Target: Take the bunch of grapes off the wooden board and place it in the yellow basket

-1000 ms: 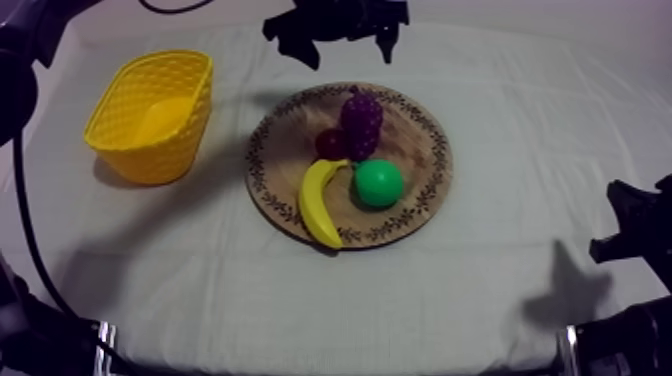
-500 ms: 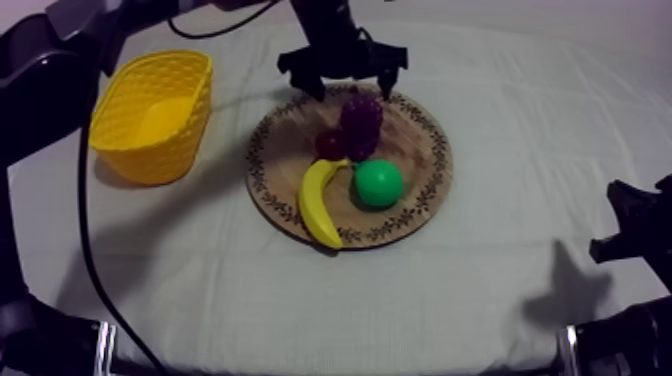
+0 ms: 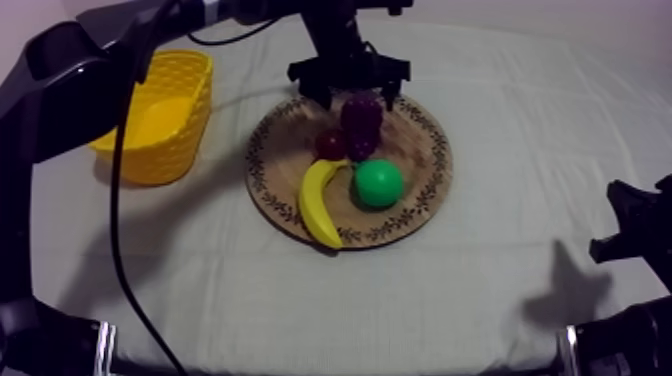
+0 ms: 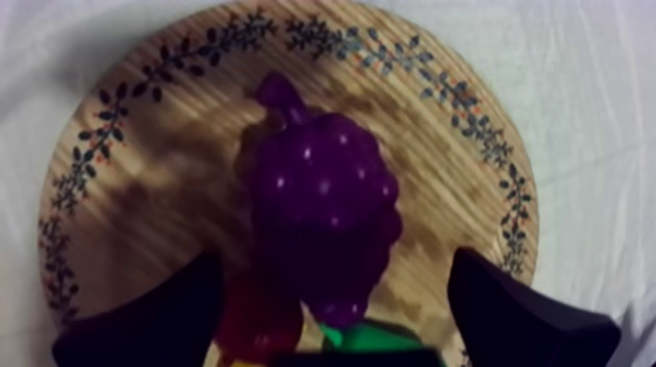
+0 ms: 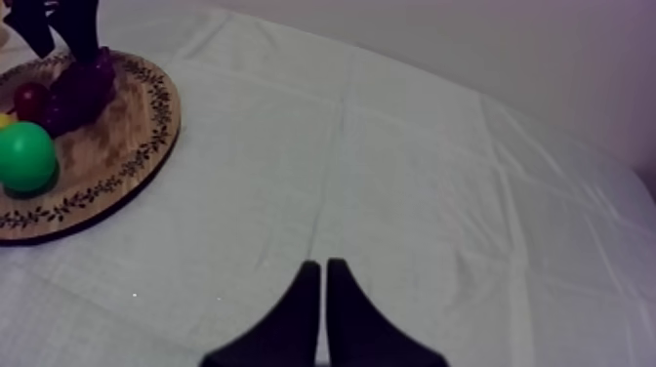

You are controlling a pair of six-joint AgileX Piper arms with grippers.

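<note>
Spread wide, my left gripper [image 3: 357,97] is hanging over the far part of the wooden board [image 3: 425,190], its two black fingers [image 4: 146,322] standing apart with the bunch of grapes [image 3: 361,120] between them and not clenched on it; whether either finger is touching the fruit I cannot tell; the bunch of grapes is lying on the wooden board near its far rim, stem end pointing away from the other fruit; in the left wrist view the purple bunch [image 4: 322,210] is sitting in the gap between the fingers, over the patterned wood [image 4: 146,127]; the small red fruit [image 3: 330,143] is lying just beside the grapes, on the side toward the yellow basket [image 3: 175,150]; the banana [image 3: 318,200] is curving along the near part of the board, and a green fruit [image 3: 378,183] is resting beside it; the yellow basket is standing on the cloth [image 3: 500,290] to the left of the board, apart from it; my right gripper [image 5: 320,283] is resting over bare cloth well apart from the board, its fingers lying together as a narrow wedge, clenched on nothing.
</note>
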